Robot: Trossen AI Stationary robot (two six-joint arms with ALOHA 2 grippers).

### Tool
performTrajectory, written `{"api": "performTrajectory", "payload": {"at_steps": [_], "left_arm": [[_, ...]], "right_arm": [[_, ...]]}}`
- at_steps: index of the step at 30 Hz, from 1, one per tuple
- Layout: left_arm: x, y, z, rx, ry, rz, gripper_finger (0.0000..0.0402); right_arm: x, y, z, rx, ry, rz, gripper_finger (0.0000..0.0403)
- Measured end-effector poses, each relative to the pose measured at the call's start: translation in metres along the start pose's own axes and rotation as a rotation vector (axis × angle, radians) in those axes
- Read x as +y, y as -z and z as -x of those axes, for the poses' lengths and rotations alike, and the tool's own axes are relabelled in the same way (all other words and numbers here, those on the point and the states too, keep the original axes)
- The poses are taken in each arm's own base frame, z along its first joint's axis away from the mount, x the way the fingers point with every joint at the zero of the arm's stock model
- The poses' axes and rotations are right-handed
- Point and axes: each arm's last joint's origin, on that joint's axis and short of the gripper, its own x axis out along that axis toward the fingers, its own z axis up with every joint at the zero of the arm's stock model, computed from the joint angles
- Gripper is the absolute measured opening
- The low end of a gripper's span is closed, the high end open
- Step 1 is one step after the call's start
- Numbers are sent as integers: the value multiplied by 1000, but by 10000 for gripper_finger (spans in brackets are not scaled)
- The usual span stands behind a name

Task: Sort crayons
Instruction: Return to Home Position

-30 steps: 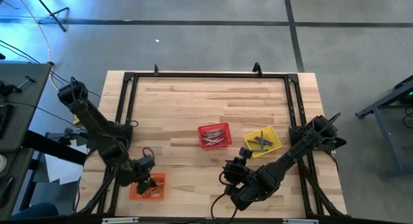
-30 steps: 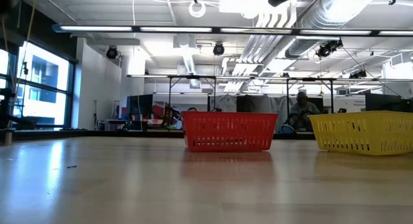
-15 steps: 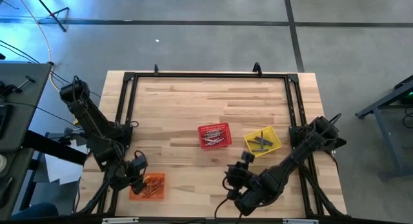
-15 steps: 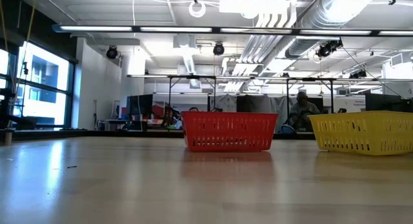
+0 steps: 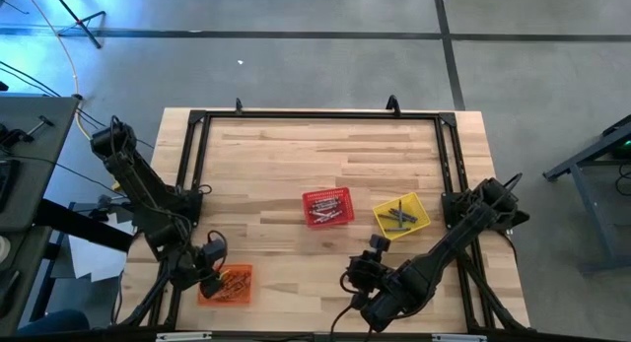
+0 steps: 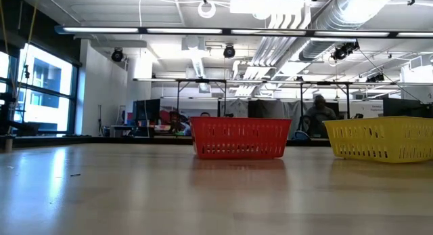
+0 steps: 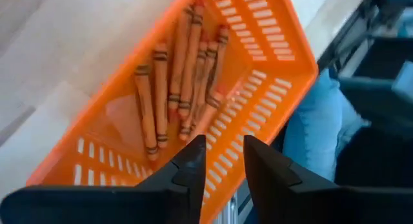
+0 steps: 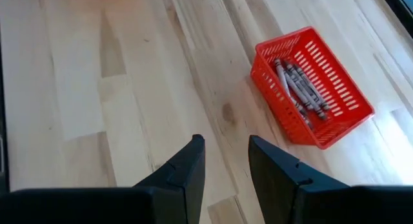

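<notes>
Thin orange crayons (image 7: 174, 82) are laid in a slotted plastic basket (image 7: 274, 30), just beside the left end effector (image 7: 222, 148), which is parted and empty. The right end effector (image 8: 226, 148) is parted too, over the wooden worktop (image 8: 129, 121).

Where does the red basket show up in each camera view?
High view: red basket near table centre, left of the yellow basket.
Low view: centre, yellow basket to its right.
Left wrist view: not in it; only the orange basket.
Right wrist view: on the wood ahead.
Shared landmark: the yellow basket, high and low views.
</notes>
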Motion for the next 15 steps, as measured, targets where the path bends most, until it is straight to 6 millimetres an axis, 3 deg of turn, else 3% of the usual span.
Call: {"api": "performTrajectory", "payload": {"at_steps": [3, 7, 15], "left_arm": [[-7, 0, 0, 21, 65, -28, 98], [-27, 0, 3, -36, 278, -146, 99], [-72, -2, 31, -455, 726, -646, 99]], "right_arm": [[0, 2, 1, 10, 5, 13, 112], [0, -2, 6, 7, -1, 8, 112], [5, -10, 29, -2, -59, 97, 112]]}}
